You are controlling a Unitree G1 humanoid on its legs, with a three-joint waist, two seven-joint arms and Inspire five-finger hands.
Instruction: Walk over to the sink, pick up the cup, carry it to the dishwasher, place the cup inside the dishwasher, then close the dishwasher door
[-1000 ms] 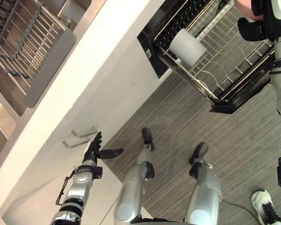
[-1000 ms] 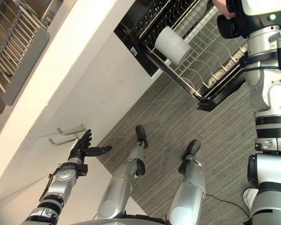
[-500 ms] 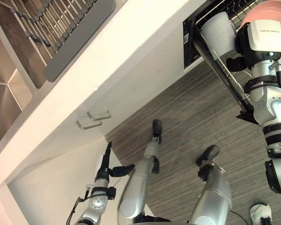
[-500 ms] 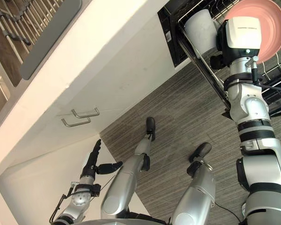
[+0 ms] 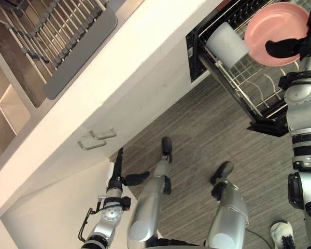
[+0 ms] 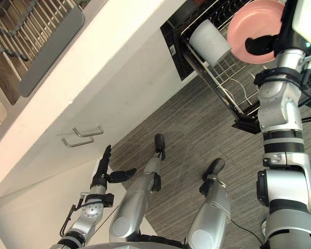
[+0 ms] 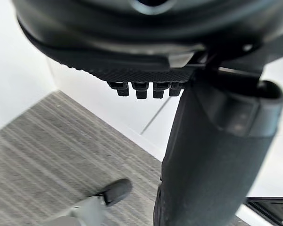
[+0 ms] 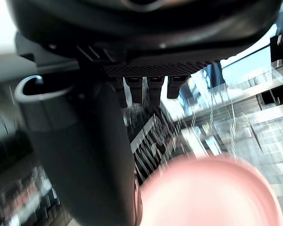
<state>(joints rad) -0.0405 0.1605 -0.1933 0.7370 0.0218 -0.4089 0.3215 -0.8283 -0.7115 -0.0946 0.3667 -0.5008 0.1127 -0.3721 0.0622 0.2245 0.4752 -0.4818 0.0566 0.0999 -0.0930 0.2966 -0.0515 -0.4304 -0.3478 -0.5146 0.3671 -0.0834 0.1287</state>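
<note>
- Cup [image 5: 227,44] lay on its side in the pulled-out dishwasher rack [image 5: 247,99], at the end nearest the dishwasher [image 5: 192,50] opening. Neither hand held it.
- A pink plate [image 5: 272,23] stood in the same rack, just beside the cup.
- Right hand [image 5: 286,47] was up at the rack, in front of the pink plate. In the right wrist view its fingers [image 8: 150,88] looked straight with the thumb standing off. My read was relaxed and holding nothing, but I couldn't tell whether it touched the plate.
- Left hand [image 5: 116,176] hung low beside the white cabinet front, below the two cabinet handles [image 5: 97,139]. Its fingers [image 7: 144,89] were straight, the thumb was out and it was empty and idle.
- Sink [image 5: 4,122] and its drying rack [image 5: 59,28] were well apart from the dishwasher, along the worktop [image 5: 122,65]. No cup showed there.
- Judged done:
  - walk to the sink
  - pickup
  - carry
  - placing the cup in the dishwasher
- Judged left:
  - Get the right hand clear of the rack.
  - Push the rack in.
  - Close the door.
- The rack stuck out over the floor [image 5: 207,135], so the dishwasher was open. I couldn't pick out the door itself with any confidence.
- Risk, as a judgement: the cup lay loose on the wires, so a hard shove on the rack could roll it.
</note>
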